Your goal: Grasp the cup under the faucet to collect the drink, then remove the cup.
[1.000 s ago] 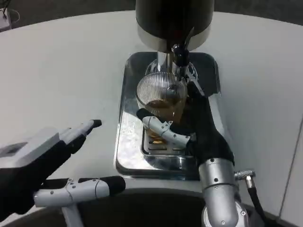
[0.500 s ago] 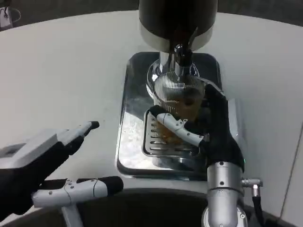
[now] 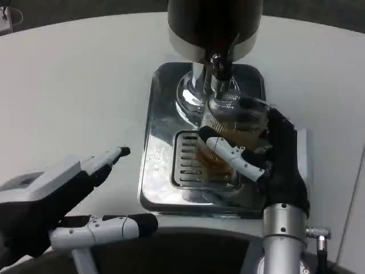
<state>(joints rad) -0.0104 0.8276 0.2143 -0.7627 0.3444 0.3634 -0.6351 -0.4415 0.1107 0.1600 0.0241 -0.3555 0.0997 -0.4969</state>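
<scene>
Right hand: wrapped around the cup, the white thumb lying across its near side and the black fingers behind its right side; the silver forearm rises from the lower edge of the picture.
Cup: clear ribbed plastic, holding amber drink in its lower part; gripped by the right hand, tilted a little, above the right part of the grate and just right of the faucet. Whether its base touches the grate cannot be told.
Faucet: a short black and metal spout below the dispenser, its tip just above the cup's left rim.
Dispenser: dark round body with a silver band, standing on a chrome foot at the back of the tray.
Tray: shiny steel, rectangular, with wet patches on its left side.
Grate: slotted panel set in the tray's near half.
Left hand: holds nothing, fingers apart and stretched forward over the table, left of the tray and apart from it.
</scene>
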